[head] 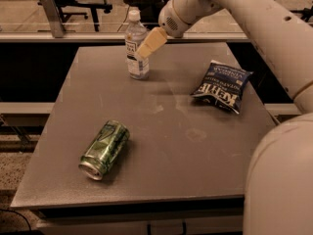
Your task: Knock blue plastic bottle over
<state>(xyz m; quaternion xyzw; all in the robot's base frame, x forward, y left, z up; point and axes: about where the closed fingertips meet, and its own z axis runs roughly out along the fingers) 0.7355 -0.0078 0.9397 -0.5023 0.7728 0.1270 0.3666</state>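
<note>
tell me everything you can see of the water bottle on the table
The blue plastic bottle is small, clear plastic, with a white screw cap and a white-and-blue label. It stands upright, cap on, near the far edge of the table. The tip of the gripper overlaps its label from the picture's right; contact cannot be told.

Views: one.
Position: raised, on the near-edge side of the worktop.
Facing: downward and across, toward the far edge.
Range: close. The worktop fills most of the frame, with both far corners and the near left corner in sight.
Near right corner: hidden behind a rounded white part of the robot close to the lens.
Arm: enters from the right side of the frame.
Tool: over the far edge, left of its middle, by the bottle.
</note>
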